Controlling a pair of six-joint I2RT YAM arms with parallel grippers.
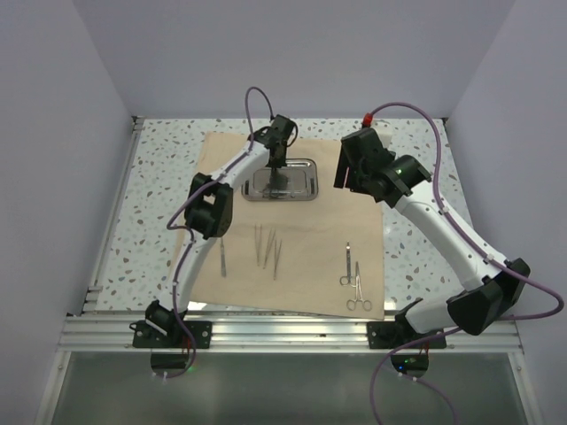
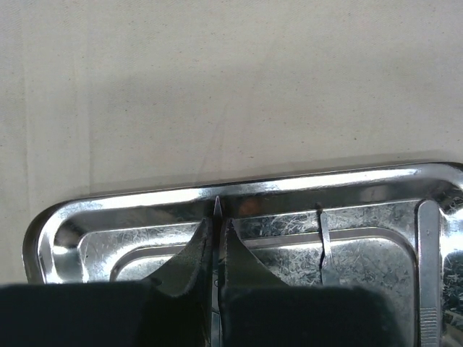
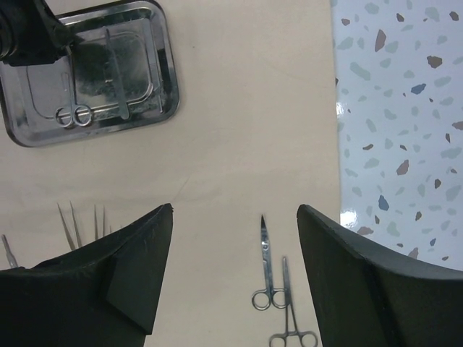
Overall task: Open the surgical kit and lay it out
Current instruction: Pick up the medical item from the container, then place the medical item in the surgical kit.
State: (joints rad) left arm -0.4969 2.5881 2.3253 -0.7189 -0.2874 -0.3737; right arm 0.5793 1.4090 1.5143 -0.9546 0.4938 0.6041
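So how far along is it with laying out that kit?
The cloth wrap lies open, with tweezers, a scalpel, scissors and forceps set out on it. In hand: the left gripper is shut on a slim pointed tool inside the tray. Left: two other slim tools in the tray. The right gripper hangs open, empty.

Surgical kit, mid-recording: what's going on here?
The left gripper is down in the steel tray, fingers shut on a slim pointed instrument. The right gripper hovers open over the tan cloth, holding nothing. Tweezers, scissors and forceps already lie on the cloth; two other slim tools sit in the tray.
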